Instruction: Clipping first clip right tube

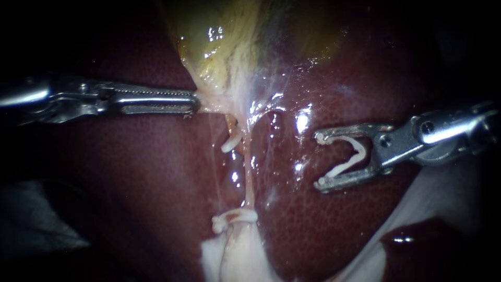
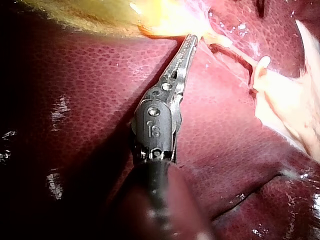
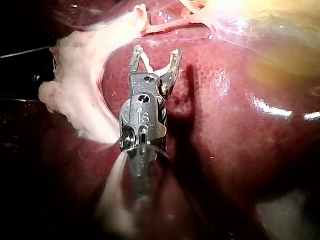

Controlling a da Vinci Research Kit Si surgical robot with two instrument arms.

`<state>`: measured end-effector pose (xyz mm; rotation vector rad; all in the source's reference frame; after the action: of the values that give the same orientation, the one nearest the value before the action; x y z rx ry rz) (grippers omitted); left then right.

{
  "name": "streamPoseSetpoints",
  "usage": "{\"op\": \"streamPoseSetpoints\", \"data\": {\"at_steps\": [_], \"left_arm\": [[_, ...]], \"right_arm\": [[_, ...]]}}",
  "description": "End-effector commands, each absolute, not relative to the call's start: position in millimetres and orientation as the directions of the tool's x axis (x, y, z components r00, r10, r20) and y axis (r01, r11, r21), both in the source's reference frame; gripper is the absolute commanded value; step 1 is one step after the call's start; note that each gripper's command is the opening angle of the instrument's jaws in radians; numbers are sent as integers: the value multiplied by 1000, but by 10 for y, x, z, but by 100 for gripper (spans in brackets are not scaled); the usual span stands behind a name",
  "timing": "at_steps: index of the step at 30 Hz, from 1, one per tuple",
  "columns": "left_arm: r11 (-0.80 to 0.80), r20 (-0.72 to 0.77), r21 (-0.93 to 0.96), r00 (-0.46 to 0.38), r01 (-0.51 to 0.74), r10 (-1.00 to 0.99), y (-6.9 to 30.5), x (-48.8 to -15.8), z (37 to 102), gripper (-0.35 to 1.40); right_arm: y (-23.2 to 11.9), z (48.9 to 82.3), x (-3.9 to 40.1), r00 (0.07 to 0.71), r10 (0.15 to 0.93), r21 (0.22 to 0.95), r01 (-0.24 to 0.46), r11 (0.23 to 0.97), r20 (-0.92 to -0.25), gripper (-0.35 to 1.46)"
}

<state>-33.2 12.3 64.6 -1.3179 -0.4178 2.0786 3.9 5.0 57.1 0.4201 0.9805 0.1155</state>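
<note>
Left instrument (image 1: 195, 103) — pincer closed on the gallbladder (image 1: 219, 42) edge. Right instrument (image 1: 320, 160) — pincer wide, carrying an open clip (image 1: 359, 151), well apart from the tube (image 1: 249, 183).

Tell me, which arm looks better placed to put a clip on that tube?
Right. The right instrument carries an open white clip facing the tube. The left instrument is occupied gripping the gallbladder.

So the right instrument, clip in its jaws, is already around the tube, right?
No. The endoscope view shows the right instrument, clip in its jaws, over the liver, apart from the tube.
</note>
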Motion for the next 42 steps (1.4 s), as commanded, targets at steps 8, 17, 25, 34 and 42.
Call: {"op": "streamPoseSetpoints", "data": {"at_steps": [8, 17, 25, 34, 42], "left_arm": [[-743, -699, -573, -268, -346, 664, 146, -294, 591, -35], [-750, -715, -558, -253, -356, 652, 151, -287, 575, -35], [-749, -715, -556, -253, -359, 652, 151, -293, 576, -35], [-749, -715, -556, -252, -361, 652, 151, -296, 576, -35], [-748, -715, -555, -252, -363, 652, 151, -298, 575, -35]], "right_arm": [[50, 571, 38, 558, 282, 396, 92, 914, -781, 50], [47, 576, 56, 554, 290, 414, 109, 904, -780, 50], [38, 596, 95, 520, 413, 519, 69, 852, -748, 49], [33, 631, 133, 470, 541, 624, 27, 781, -697, 49], [14, 669, 168, 451, 599, 684, 34, 729, -662, 49]]}}
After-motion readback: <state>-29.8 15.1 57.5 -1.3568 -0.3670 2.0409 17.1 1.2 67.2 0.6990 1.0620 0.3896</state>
